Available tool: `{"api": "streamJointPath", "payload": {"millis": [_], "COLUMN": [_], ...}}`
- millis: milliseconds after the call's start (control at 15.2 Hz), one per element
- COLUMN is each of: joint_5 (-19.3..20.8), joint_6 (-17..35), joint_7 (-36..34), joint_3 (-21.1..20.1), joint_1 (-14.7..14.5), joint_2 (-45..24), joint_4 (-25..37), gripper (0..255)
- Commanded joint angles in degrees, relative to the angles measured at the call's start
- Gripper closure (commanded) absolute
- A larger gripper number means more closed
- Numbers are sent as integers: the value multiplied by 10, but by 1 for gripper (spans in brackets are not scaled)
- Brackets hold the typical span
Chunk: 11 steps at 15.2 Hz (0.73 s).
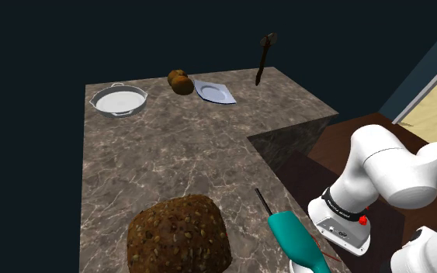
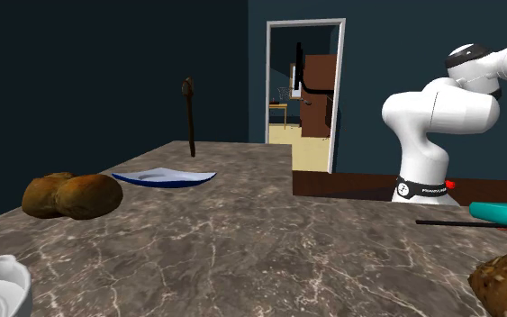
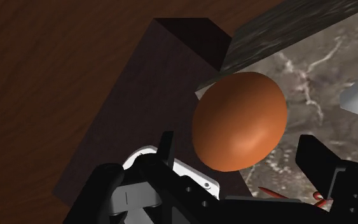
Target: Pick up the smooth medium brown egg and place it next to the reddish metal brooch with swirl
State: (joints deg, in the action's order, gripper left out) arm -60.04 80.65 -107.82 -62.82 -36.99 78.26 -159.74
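Beside the teal tool, the end effector clasps the brown egg aloft, so pickup looks done. Placing it by the brooch is left, likely the reddish curls under that tool. Marbled surface beyond the tool; dark blue walls, lit doorway.

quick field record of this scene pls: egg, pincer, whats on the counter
egg: smooth, brown, just ahead of the pincer
held: cannot tell
counter: dark marbled stone
far end, shoulder view: white bowl, two brown lumps, pale plate
near end: seeded loaf, teal-handled tool
arm: white, by the counter's corner
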Motion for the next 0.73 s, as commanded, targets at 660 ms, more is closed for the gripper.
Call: {"api": "streamJointPath", "payload": {"millis": [660], "joint_5": [69], "joint_6": [-37], "joint_7": [4], "joint_3": [69], "joint_1": [33], "joint_2": [-15], "joint_4": [53], "gripper": [0]}}
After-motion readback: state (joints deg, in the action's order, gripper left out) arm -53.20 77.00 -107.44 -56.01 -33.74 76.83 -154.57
